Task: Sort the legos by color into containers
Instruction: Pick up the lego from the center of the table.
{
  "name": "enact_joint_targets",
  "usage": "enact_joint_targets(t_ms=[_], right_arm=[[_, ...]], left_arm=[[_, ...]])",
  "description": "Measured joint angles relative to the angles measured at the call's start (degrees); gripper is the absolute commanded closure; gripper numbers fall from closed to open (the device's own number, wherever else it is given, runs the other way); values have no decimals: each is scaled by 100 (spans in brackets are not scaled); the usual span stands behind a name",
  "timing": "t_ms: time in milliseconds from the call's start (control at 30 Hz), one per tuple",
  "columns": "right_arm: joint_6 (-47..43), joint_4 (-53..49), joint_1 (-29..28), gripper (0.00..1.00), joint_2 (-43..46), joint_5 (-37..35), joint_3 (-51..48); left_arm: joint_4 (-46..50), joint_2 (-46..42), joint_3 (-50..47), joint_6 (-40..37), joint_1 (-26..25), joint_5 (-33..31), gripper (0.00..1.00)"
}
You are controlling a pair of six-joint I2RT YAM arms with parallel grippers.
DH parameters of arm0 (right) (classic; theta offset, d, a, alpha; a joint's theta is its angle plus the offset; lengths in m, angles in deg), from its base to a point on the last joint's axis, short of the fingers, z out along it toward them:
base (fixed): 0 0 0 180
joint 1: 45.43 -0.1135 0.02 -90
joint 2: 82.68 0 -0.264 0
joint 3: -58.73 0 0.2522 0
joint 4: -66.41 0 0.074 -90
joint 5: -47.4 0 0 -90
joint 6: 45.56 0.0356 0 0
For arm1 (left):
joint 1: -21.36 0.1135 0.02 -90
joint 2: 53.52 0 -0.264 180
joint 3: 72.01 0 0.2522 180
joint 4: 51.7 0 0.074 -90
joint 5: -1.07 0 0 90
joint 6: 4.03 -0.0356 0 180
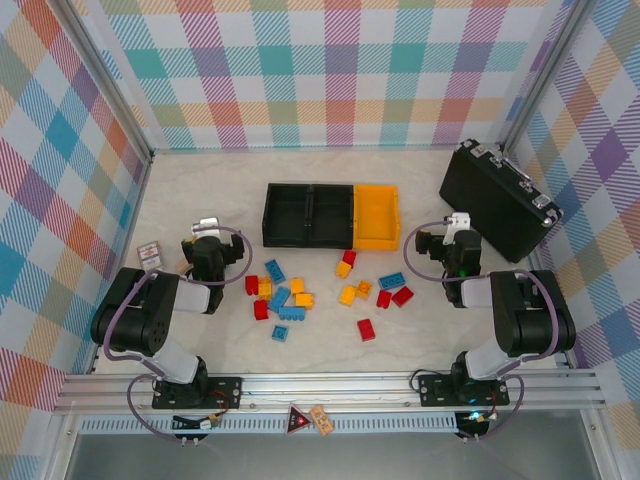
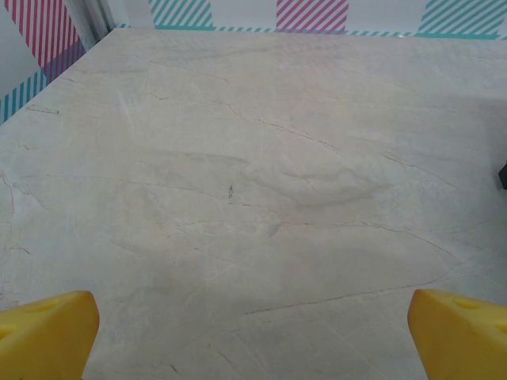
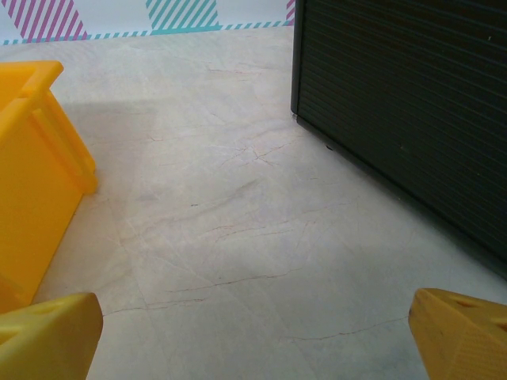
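Several red, blue and yellow-orange legos (image 1: 290, 295) lie scattered mid-table, in a left cluster and a right cluster (image 1: 385, 290). The containers sit behind them in a row: two black bins (image 1: 308, 214) and a yellow-orange bin (image 1: 376, 215), whose wall also appears at the left of the right wrist view (image 3: 36, 182). My left gripper (image 1: 205, 228) rests left of the legos, open over bare table (image 2: 253, 340), its yellow fingertips (image 2: 43, 332) wide apart. My right gripper (image 1: 455, 222) sits right of the bins, open (image 3: 253, 340) with nothing between its fingertips (image 3: 459, 332).
A large black hard case (image 1: 500, 200) with metal latches stands at the back right, close beside my right gripper (image 3: 404, 103). A small card (image 1: 149, 253) lies by the left wall. Plaid walls enclose the table on three sides.
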Motion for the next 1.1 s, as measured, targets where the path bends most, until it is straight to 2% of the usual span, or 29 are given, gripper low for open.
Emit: enact_joint_targets(t_ms=[600, 767, 900, 1033, 1100], right_arm=[[0, -79, 0, 1, 26, -4, 15], [0, -940, 0, 1, 605, 0, 293], [44, -1539, 0, 1, 1123, 63, 614], [297, -2221, 0, 1, 1596, 306, 901], [597, -2682, 0, 1, 1814, 404, 1117]], left_arm=[[39, -20, 0, 0, 0, 4, 0], [833, -481, 173, 2, 0, -11, 0], [1757, -1001, 750, 68, 0, -22, 1], [2588, -1589, 1207, 518, 0, 33, 0], [2782, -1902, 1237, 828, 0, 254, 0]])
